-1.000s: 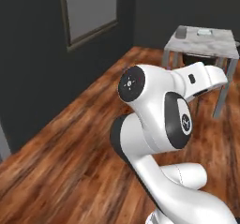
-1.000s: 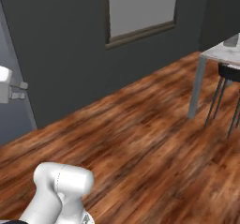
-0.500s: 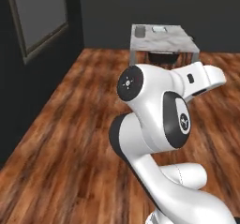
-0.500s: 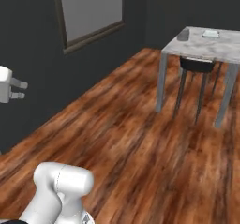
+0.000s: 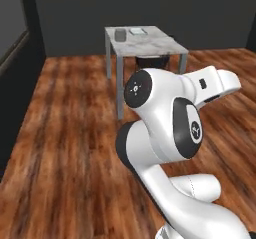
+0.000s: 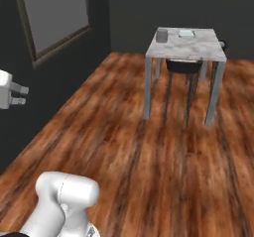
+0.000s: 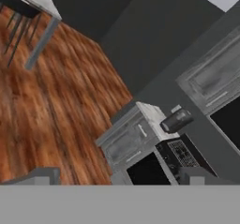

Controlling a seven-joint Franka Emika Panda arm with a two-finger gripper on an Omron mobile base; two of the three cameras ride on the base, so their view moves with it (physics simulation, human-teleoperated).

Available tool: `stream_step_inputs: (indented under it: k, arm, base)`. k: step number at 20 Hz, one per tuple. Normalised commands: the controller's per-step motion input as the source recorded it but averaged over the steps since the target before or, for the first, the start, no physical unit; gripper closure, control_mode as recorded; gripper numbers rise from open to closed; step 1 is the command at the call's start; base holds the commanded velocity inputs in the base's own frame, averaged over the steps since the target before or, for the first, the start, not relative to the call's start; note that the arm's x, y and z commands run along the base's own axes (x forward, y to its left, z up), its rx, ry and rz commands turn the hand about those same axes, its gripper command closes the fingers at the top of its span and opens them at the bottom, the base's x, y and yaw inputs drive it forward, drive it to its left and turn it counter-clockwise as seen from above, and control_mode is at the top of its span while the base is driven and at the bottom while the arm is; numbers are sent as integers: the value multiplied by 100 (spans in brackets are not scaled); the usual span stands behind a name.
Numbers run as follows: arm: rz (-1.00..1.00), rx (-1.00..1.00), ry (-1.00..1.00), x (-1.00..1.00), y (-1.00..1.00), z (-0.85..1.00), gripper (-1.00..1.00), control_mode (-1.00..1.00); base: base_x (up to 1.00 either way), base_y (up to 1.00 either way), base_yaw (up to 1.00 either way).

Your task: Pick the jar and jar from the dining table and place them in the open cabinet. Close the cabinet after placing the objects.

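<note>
The dining table (image 5: 150, 45) stands at the far wall, marble-topped on thin grey legs; the right base view shows the table (image 6: 201, 47) ahead. A small grey jar (image 5: 120, 34) stands upright near its left far corner, the same jar (image 6: 162, 34) in the right base view. Beside it lies a flat pale object (image 6: 186, 33) that I cannot identify. My gripper (image 6: 21, 95) hangs open and empty at the left edge, far from the table. In the hand view the gripper (image 7: 121, 176) faces a kitchen corner with grey wall cupboards (image 7: 213, 75); whether one is the open cabinet I cannot tell.
A dark chair (image 6: 183, 66) is tucked under the table. Wood floor (image 6: 149, 147) stretches between me and the table. A dark wall with a framed panel (image 6: 54, 18) runs along the left. The hand view shows a stove (image 7: 176, 155) and a counter with a dark cylinder (image 7: 177, 120).
The whole picture has swung as the base turned: the table has come from the right side toward the middle of both base views. The gripper stays open.
</note>
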Motion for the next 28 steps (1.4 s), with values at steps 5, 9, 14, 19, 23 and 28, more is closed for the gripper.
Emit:
stream_step_inputs:
  k: [5,9,14,19,23,28]
  arm:
    - [0,0,0,0,0,0,-100,100]
    - [0,0,0,0,0,0,-100,100]
    - [0,0,0,0,0,0,-100,100]
    - [0,0,0,0,0,0,-100,100]
    - [0,0,0,0,0,0,-100,100]
    - [0,0,0,0,0,0,-100,100]
  base:
    - [67,84,-41]
    - [74,88,-35]
    - [78,88,-33]
    - [83,57,-22]
    - [82,52,-22]
    - [82,41,-23]
